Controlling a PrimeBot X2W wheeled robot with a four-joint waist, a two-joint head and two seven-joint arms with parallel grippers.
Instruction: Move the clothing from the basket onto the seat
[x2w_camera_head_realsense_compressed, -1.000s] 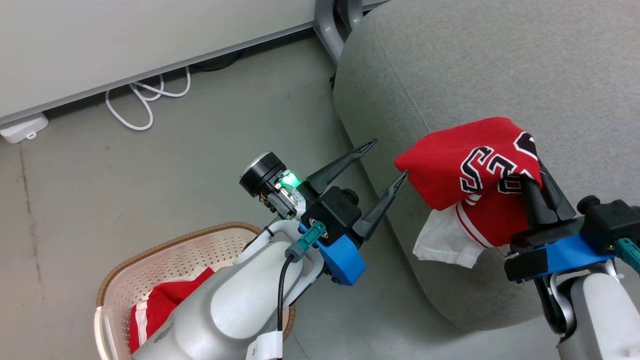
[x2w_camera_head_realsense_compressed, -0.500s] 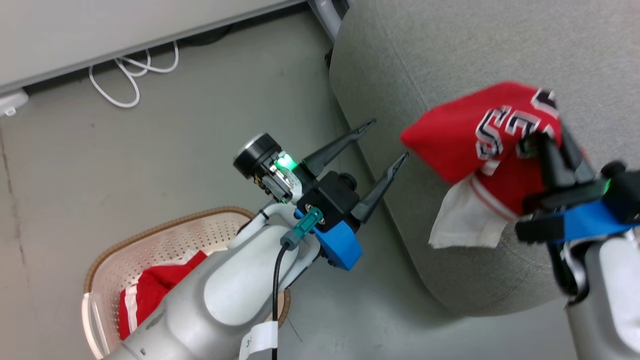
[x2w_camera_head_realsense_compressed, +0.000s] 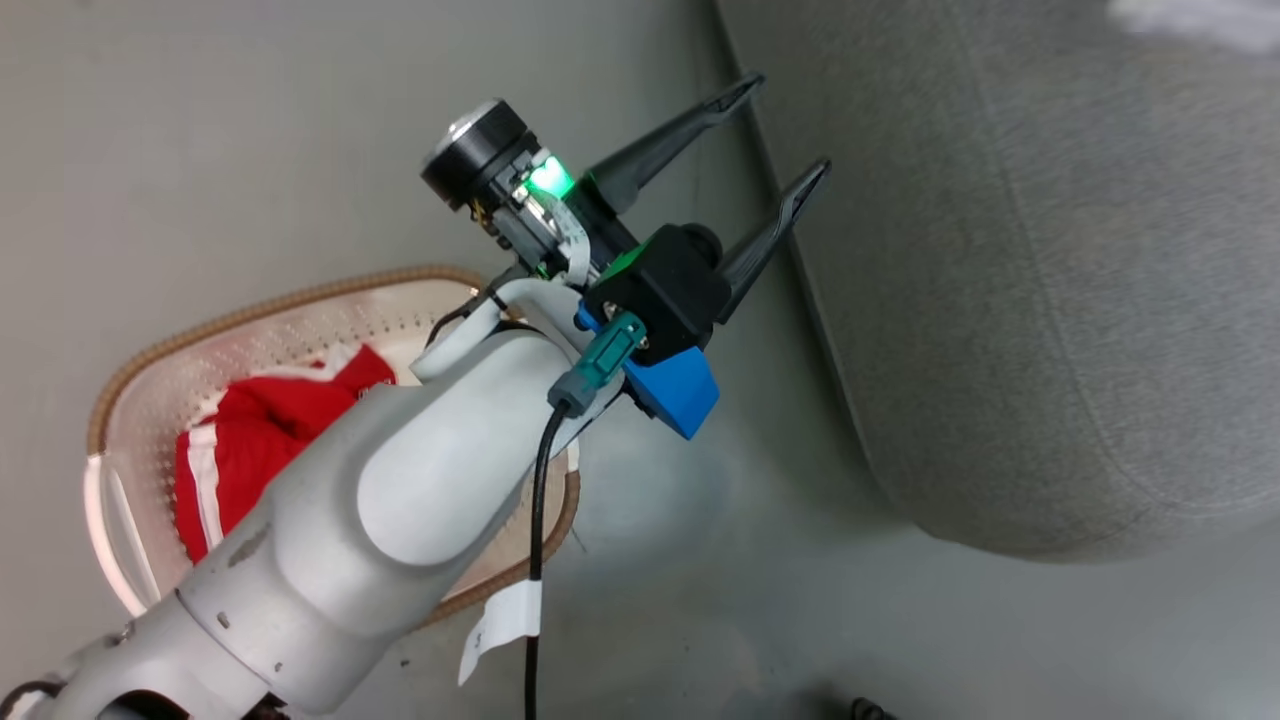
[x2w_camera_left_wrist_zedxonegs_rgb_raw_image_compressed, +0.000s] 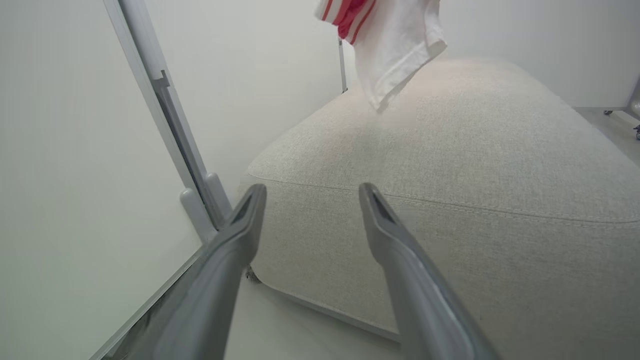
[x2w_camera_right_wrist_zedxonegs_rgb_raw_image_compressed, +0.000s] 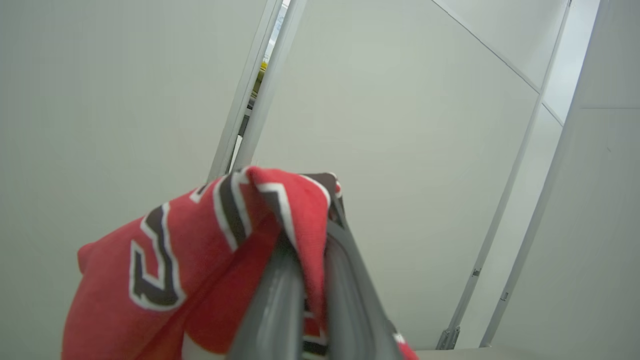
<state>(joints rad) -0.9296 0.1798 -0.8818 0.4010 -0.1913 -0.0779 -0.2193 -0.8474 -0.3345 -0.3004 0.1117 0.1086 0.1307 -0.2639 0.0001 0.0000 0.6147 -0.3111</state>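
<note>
Clothing (x2w_camera_right_wrist_zedxonegs_rgb_raw_image_compressed: 165, 260) split: one red garment (x2w_camera_left_wrist_zedxonegs_rgb_raw_image_compressed: 395, 50) pinched between closed fingers of right gripper (x2w_camera_right_wrist_zedxonegs_rgb_raw_image_compressed: 307, 237), hanging above grey fabric seat (x2w_camera_head_realsense_compressed: 1050, 300); second garment (x2w_camera_head_realsense_compressed: 240, 440) heaped in basket (x2w_camera_head_realsense_compressed: 300, 330) on smooth grey floor (x2w_camera_head_realsense_compressed: 250, 130); left gripper (x2w_camera_head_realsense_compressed: 783, 125) wide open, empty, beside seat edge; pale wall panels (x2w_camera_right_wrist_zedxonegs_rgb_raw_image_compressed: 400, 125) behind.

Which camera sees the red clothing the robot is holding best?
The right wrist view: the red garment is close up, lettering clear, pinched in the right gripper. The left wrist view catches its white, red-striped end dangling above the seat. The head view has a white blur at its top edge, perhaps the garment.
</note>
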